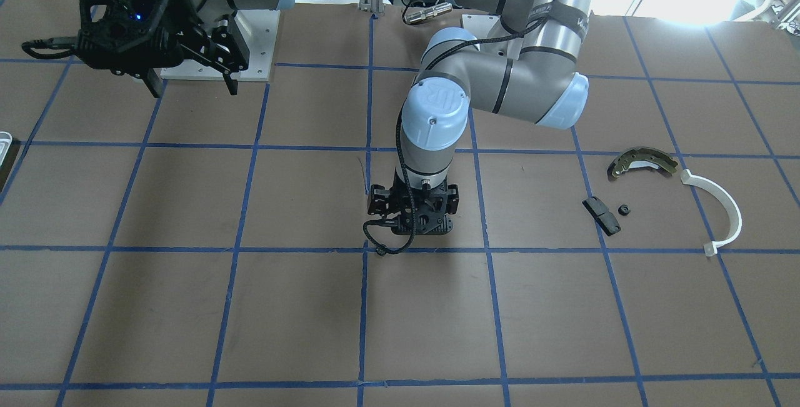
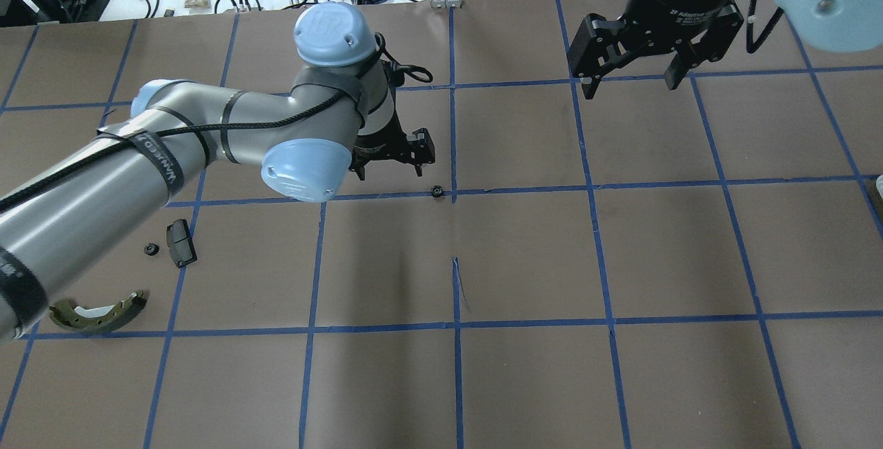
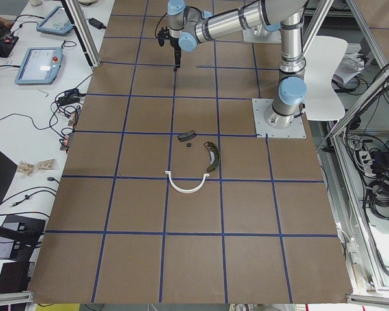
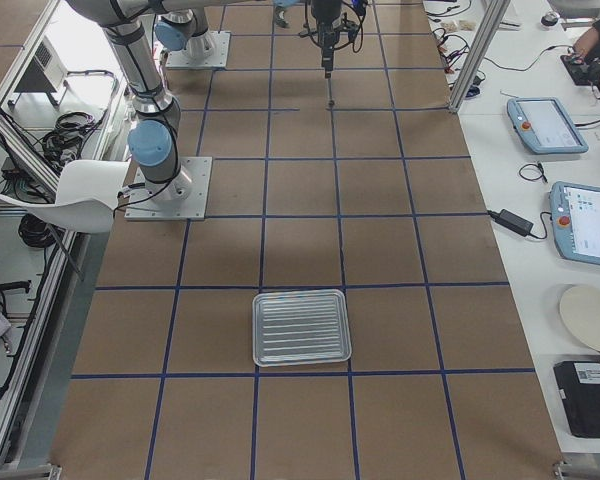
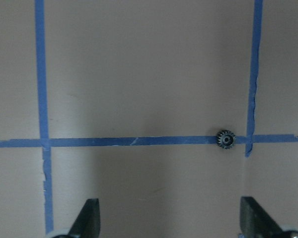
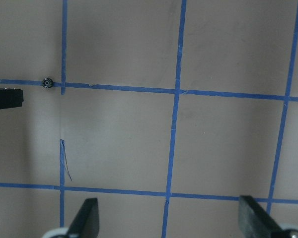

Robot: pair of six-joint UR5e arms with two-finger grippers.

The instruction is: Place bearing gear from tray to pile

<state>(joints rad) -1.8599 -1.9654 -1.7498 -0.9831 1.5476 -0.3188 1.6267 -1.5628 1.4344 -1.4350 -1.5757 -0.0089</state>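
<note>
One bearing gear (image 5: 225, 139) sits on the worktop (image 5: 139, 74), on blue tape (image 5: 129, 141) right of centre in the left wrist view, ahead of the spread left pincer (image 5: 170, 213), which I reckon should shift right to straddle it before dropping and closing.

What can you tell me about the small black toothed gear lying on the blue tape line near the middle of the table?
The small black toothed gear is a dark, metal-looking ring with fine teeth all round and a round centre hole. It lies flat, hole up, on a blue tape line, just beside a tape crossing on the brown table cover. Nothing grips it: the open left gripper hovers nearby, both fingers clear of the gear.
</note>
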